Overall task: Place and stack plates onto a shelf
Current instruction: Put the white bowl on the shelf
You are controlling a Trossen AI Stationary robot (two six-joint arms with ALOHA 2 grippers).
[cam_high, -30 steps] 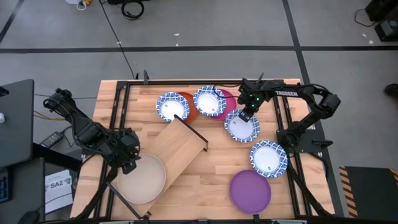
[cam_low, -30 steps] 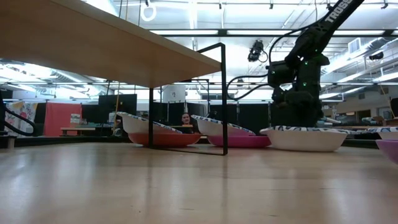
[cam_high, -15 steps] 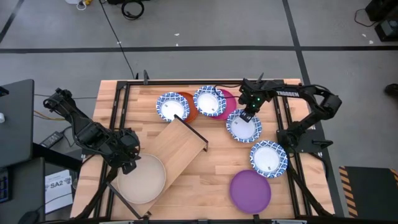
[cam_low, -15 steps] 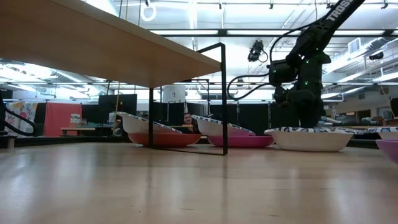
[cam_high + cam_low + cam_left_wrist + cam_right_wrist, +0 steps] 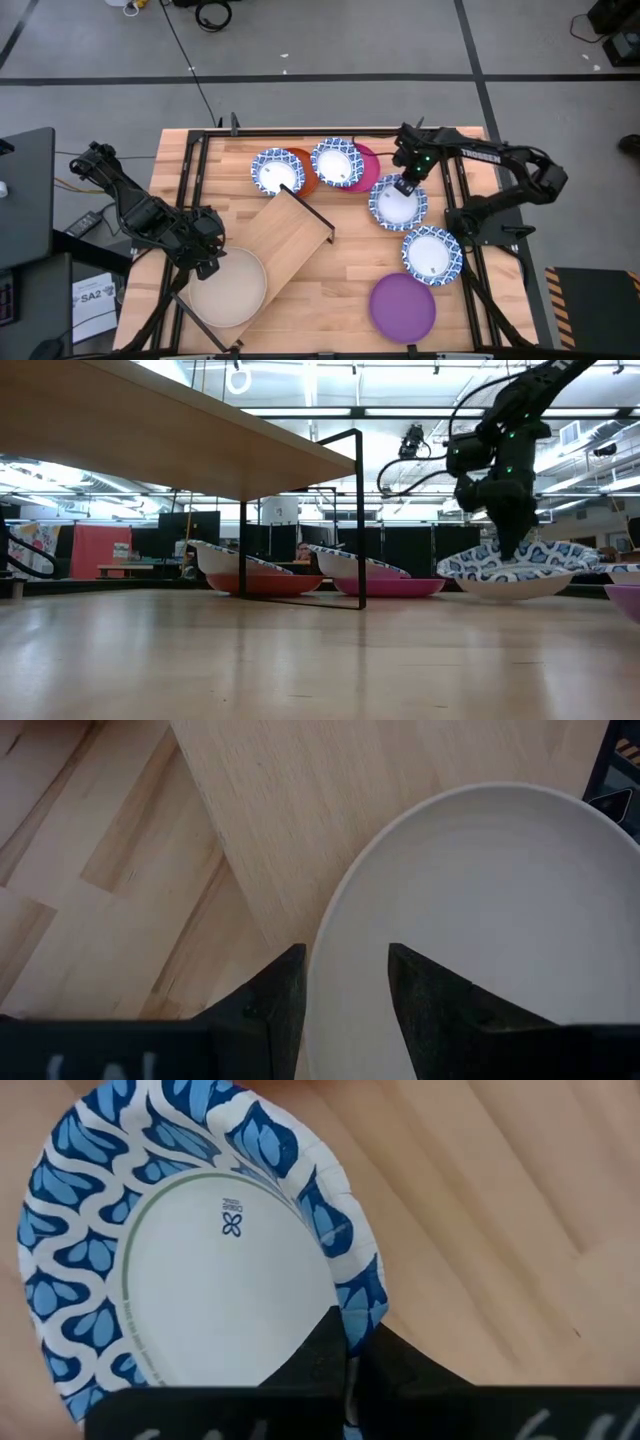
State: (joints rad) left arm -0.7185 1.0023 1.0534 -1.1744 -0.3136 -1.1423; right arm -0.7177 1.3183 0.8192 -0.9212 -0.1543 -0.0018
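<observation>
At right of centre in the high view, the right gripper (image 5: 405, 185) pinches the rim of a blue-and-white plate (image 5: 398, 204), lifted and tilted.
Left gripper (image 5: 205, 262), lower left, straddles the beige plate (image 5: 229, 288) rim, jaws slightly apart. The shelf (image 5: 284, 237) sits at centre, with the beige plate on top.

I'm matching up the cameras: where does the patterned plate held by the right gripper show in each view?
High: patterned plate right of centre, right gripper on its rim.
Low: far right, lifted and tilted.
Left wrist: not in it.
Right wrist: fills the left.
Shared landmark: that gripper on its rim.
</observation>
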